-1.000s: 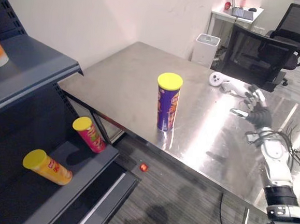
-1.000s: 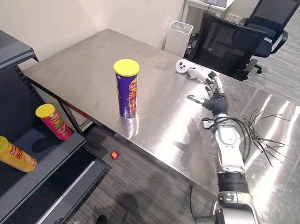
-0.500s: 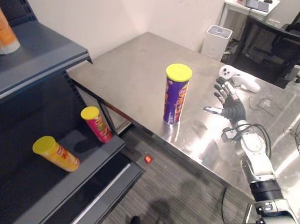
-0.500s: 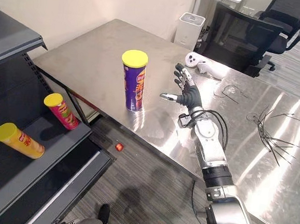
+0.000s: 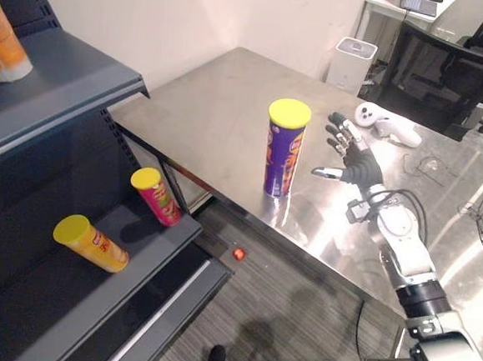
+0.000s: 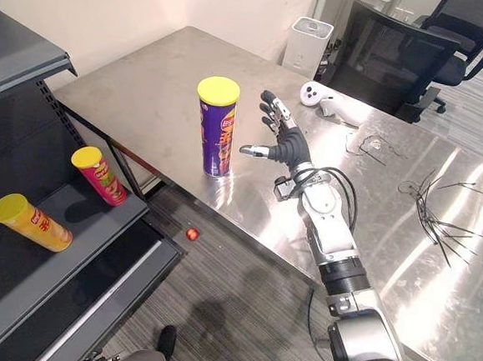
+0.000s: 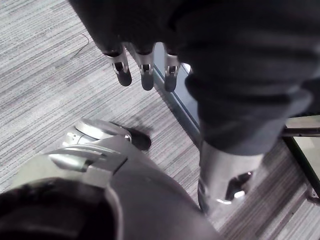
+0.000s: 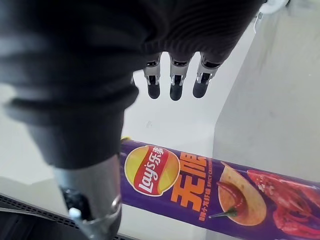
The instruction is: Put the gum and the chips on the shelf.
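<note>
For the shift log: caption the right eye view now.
Open right hand beside the upright purple can on the steel table, not yet gripping it.

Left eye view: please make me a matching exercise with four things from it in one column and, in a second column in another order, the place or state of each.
Things
1. purple chips can
2. red chips can
3. white controller
4. right hand

Places or states
A. lying on the steel table, in front of the black chair
B. open, beside the purple chips can, apart from it
C. on the lower shelf board
D. standing upright on the steel table, yellow lid on top

Pairs: 1-D, 2-C, 3-A, 4-B
</note>
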Robot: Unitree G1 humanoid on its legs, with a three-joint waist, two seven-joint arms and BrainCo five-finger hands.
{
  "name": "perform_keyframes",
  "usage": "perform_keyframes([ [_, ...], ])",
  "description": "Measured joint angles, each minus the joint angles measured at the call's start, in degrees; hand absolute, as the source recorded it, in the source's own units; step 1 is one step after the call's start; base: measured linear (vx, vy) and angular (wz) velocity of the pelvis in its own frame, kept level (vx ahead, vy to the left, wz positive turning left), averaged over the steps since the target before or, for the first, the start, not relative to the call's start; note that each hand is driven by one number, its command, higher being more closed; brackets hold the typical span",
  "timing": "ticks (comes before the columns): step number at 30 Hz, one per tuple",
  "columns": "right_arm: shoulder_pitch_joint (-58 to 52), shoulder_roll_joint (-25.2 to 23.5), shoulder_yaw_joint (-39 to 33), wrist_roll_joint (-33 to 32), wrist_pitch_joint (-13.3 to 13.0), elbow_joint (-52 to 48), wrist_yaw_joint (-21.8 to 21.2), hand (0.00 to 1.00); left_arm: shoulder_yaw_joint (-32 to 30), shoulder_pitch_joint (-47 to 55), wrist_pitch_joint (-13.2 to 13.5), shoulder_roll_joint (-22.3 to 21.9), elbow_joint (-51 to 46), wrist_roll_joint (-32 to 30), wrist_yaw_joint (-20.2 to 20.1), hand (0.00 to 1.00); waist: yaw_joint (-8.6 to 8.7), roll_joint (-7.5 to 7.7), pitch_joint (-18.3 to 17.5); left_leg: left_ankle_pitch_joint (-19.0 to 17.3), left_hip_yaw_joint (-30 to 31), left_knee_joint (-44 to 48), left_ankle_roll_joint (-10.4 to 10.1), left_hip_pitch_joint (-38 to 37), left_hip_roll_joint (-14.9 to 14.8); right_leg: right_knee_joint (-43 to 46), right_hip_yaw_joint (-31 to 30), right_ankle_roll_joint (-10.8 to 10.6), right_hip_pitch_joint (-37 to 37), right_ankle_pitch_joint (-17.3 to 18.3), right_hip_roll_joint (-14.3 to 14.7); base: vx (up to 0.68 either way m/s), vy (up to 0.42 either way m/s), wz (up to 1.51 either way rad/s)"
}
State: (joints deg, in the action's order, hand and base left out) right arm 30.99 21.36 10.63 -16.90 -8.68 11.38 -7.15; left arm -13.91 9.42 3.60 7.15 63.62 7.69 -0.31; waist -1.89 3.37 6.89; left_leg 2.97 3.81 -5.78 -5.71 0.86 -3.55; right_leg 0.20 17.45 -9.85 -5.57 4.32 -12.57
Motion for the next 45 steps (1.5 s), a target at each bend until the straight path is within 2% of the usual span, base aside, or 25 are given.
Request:
perform_keyframes([
  [9,0.6,0.1,1.3,0.0,0.2,-0.5,-0.8,0.00,0.0,0.1,0.0,0.0,-0.3,0.0,0.0,0.00,-0.10,0.06,0.0,0.0,-0.2,-0.1,0.0,0.0,-0.1,0.0,-0.4,-0.1,0.2,0.0,0.0,0.00,0.000,0.00],
  [12,1.0,0.1,1.3,0.0,0.9,-0.4,-0.6,0.00,0.0,0.1,0.0,0.0,-0.3,0.0,0.0,0.00,-0.11,0.07,0.0,0.0,-0.2,-0.1,0.0,0.0,-0.1,0.0,-0.5,-0.1,0.2,0.0,0.0,0.00,0.000,0.00],
  [27,4.3,0.0,1.3,0.1,1.1,3.0,0.6,0.00,0.0,0.1,0.0,0.0,-0.4,0.1,0.0,0.00,-0.70,0.38,0.2,0.2,0.0,-0.1,-0.2,0.0,-0.2,0.0,-0.2,-0.1,0.1,0.0,0.2,0.00,0.000,0.00],
  [32,4.8,-0.1,1.3,0.1,1.1,3.1,0.6,0.00,-0.1,0.1,0.0,0.0,-0.8,0.4,0.0,0.00,-1.45,0.95,0.5,0.2,0.1,-0.1,-0.3,0.1,-0.2,0.0,0.0,-0.1,0.1,0.0,0.2,0.00,0.000,0.00],
  [39,5.0,-1.2,1.3,0.6,1.2,4.6,0.6,0.00,-0.7,0.1,0.0,-0.1,-0.9,0.6,0.0,0.00,-1.56,1.23,0.6,0.7,1.5,-0.1,-0.4,1.2,-0.1,-0.1,1.4,-0.1,0.2,0.0,0.3,-0.01,-0.005,0.11],
  [45,5.9,-2.3,1.3,0.6,2.2,5.5,0.7,0.00,-1.2,0.1,0.0,-0.1,-0.9,0.7,0.0,0.00,-2.35,1.45,0.7,0.8,1.8,-0.1,-0.4,1.4,-0.1,-0.1,1.7,-0.1,0.3,0.0,0.4,-0.01,-0.005,0.02],
])
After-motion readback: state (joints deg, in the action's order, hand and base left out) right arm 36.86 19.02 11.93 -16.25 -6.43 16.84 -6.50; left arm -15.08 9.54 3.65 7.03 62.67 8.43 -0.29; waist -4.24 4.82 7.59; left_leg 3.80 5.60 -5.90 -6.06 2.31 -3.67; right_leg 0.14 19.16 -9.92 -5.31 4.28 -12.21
